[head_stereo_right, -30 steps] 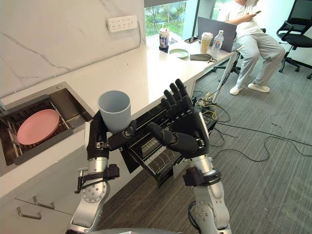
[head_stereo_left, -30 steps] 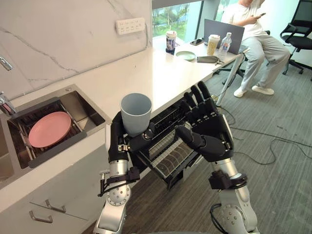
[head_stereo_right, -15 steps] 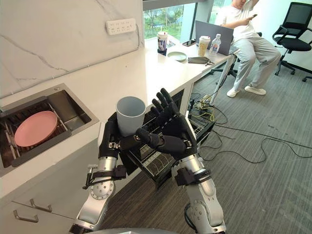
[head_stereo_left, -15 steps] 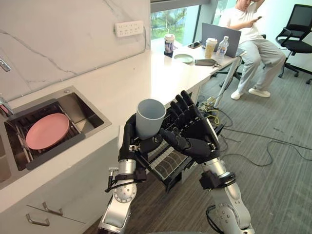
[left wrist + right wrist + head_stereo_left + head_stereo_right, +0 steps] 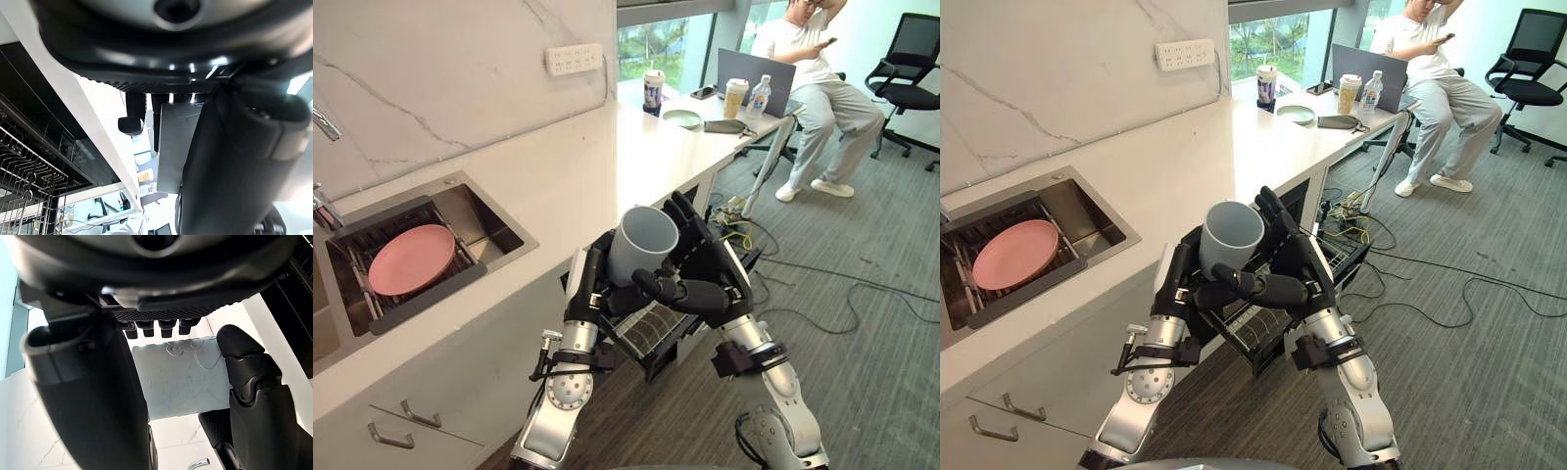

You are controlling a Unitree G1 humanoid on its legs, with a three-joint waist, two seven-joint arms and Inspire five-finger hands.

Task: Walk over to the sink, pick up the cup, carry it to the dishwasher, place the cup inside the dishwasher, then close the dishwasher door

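My left hand is shut on a grey-blue cup, which tilts slightly to the right with its mouth up. In the left wrist view the cup sits between the thumb and the curled fingers. My right hand presses against the cup's far side, its fingers straight behind the cup and its thumb crossing low in front. Both hands hover well above the dishwasher's pulled-out wire rack under the counter edge. The cup's base is hidden by the hands.
A sink with a pink plate lies to the left in the white counter. Cups, a bottle and a laptop stand at the counter's far end, where a person sits. Cables trail over the carpet.
The cup has moved right and lower, over the rack, and tilted. My right hand has closed in from beside it until it touches the cup. The camera shifted slightly.
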